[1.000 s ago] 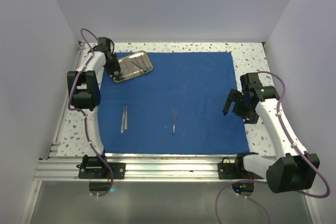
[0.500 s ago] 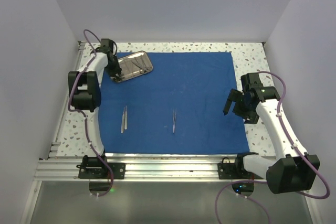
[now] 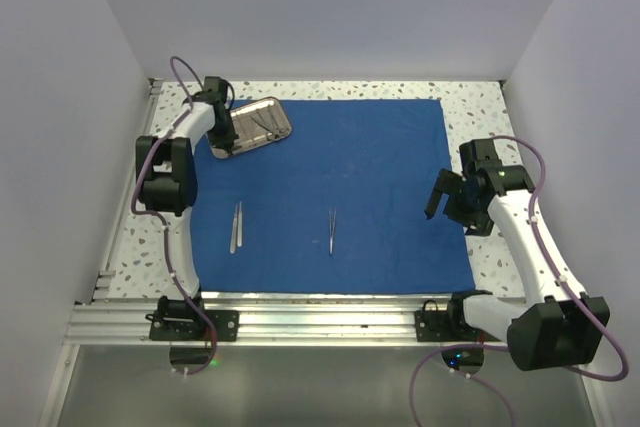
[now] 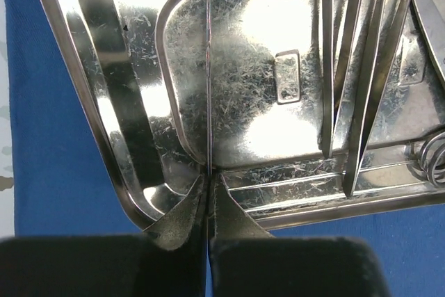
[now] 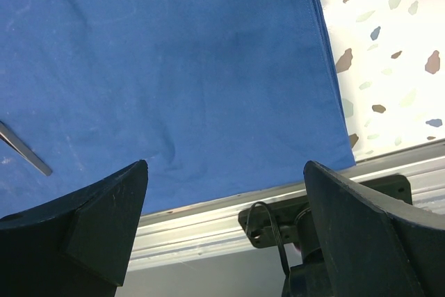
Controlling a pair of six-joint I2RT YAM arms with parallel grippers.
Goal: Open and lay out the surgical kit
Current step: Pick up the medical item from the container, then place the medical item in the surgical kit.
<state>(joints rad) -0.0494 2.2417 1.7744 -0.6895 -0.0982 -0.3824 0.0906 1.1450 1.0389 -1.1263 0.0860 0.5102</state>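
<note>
The royal-blue cloth point(image 3: 380, 177) lies spread flat on the table. The steel tray point(image 3: 285, 119) sits on its far left corner. My left gripper point(image 3: 222, 144) is at the tray's left end. In the left wrist view its fingers point(image 4: 208, 180) reach over the tray's rim point(image 4: 76, 102) and are shut on a thin silver instrument point(image 4: 208, 81), seen edge-on as a line. More tweezers point(image 4: 361, 67) and scissors rings point(image 4: 434, 161) lie in the tray. Three slim instruments lie on the cloth. My right gripper point(image 3: 440, 209) hovers open and empty over the cloth's right edge point(image 5: 226, 165).
Speckled white tabletop point(image 3: 470, 107) borders the cloth point(image 5: 174, 53) on the right and far sides. An aluminium rail point(image 3: 320, 312) runs along the near edge and shows in the right wrist view point(image 5: 208, 227). White walls close in on three sides. A tweezers tip point(image 5: 24, 149) shows at left.
My left gripper has shifted a little to the right, further onto the tray's left end. The right arm, the tray and the three slim instruments on the cloth have not moved.
</note>
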